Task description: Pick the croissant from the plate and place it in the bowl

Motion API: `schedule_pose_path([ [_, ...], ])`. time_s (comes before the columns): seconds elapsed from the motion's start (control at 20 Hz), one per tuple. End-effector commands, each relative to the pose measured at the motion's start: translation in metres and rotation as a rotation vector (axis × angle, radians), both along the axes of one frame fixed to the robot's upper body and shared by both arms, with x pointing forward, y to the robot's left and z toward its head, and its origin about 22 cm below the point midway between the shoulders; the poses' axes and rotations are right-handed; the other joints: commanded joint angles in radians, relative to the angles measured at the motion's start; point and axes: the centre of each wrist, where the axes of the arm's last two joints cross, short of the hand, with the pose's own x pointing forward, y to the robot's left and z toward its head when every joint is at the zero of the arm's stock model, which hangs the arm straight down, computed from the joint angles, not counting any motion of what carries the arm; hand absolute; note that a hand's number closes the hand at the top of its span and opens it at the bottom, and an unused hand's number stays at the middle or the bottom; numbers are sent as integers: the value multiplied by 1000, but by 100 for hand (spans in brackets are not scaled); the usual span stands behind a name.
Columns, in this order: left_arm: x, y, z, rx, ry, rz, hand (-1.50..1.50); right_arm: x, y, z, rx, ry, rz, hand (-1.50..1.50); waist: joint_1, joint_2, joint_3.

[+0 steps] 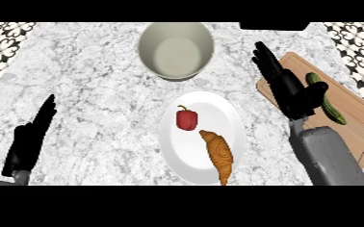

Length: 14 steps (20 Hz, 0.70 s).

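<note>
A golden-brown croissant (218, 156) lies on the right half of a white plate (229, 113), pointing toward the near edge. Beside it on the plate sits a red bell pepper (186, 119). A pale grey-green bowl (175, 49) stands beyond the plate, with nothing inside. My right hand (289, 88) is open with straight fingers, hovering to the right of the plate over a wooden board's left edge. My left hand (28, 142) rests open at the far left, fingers up.
A wooden cutting board (345, 101) lies at the right with a green cucumber (328, 101) on it, partly behind my right hand. The counter is grey-white marble. A dark object (274, 25) sits at the back edge.
</note>
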Motion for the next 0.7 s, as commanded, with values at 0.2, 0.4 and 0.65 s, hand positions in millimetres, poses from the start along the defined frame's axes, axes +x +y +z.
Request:
schedule_pose_path([
  [0.2, 30, -76, 39, -195, -177, -359, 0, -36, 43, 7, -115, -193, -78, 150, -75, -16, 10],
  [0.4, 28, -120, 37, -317, -185, -470, 0, -59, 27, -36, -466, -174, -207, 150, -84, -11, 9],
  [0.65, 32, -135, 59, -314, -172, -526, 0, -84, 64, -55, -543, -234, -183, -150, -30, -4, 12],
])
